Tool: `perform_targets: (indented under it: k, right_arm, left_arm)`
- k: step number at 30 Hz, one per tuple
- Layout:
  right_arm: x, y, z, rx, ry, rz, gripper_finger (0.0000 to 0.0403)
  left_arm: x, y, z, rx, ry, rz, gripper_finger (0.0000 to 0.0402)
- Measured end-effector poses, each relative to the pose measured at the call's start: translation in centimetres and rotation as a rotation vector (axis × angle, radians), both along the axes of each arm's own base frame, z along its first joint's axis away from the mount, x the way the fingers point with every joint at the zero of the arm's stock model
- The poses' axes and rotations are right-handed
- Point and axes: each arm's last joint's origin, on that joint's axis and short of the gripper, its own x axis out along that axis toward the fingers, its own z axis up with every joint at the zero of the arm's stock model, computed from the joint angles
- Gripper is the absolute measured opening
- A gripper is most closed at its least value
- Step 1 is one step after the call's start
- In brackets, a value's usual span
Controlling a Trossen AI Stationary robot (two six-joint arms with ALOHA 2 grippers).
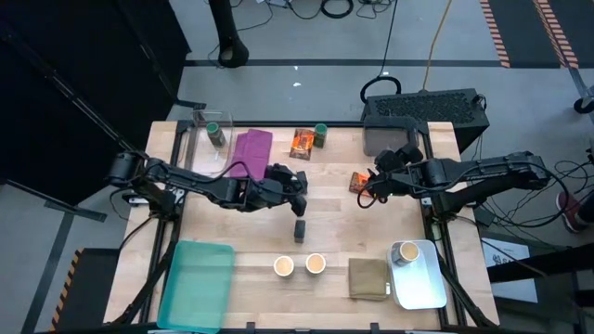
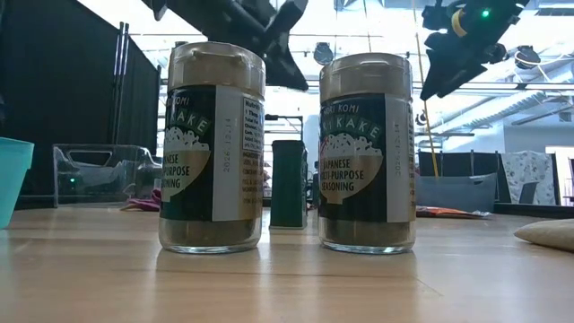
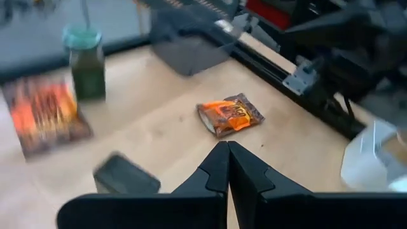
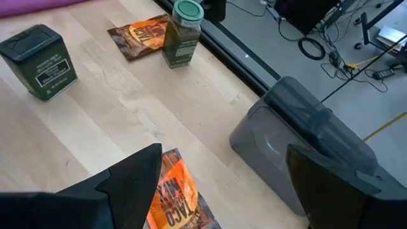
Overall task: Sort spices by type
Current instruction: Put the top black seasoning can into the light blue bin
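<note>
A shiny, crinkled orange foil packet [image 4: 175, 200] lies flat on the pale wooden table [image 1: 343, 218], directly under the right tool [image 1: 369, 188], whose fingers stand wide apart and empty. The left tool [image 1: 299, 192] is closed and empty, above a dark rectangular tin [image 1: 300, 229].
</note>
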Motion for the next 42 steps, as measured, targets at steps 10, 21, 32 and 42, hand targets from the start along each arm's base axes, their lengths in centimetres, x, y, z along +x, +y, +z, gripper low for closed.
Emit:
perform_targets:
  k: [10,21,32,42]
  right_arm:
    - [0.0,0.0,0.0,-0.009,0.003,0.003,0.0318]
    - [0.0,0.0,0.0,-0.013,0.01,0.009,0.0318]
    - [-1.1,-0.1,0.0,-0.027,0.063,-0.023,0.0318]
    - [-3.1,-0.3,1.1,-0.009,-0.026,-0.065,0.0318]
  left_arm:
    - [0.9,1.6,-2.4,-0.18,-0.026,0.129,0.0011]
    - [0.9,2.6,-2.7,-0.176,0.033,0.074,0.0011]
    - [0.7,2.4,-2.9,-0.155,0.078,0.05,0.0017]
    - [0.4,2.3,-3.4,-0.172,0.131,0.039,0.0124]
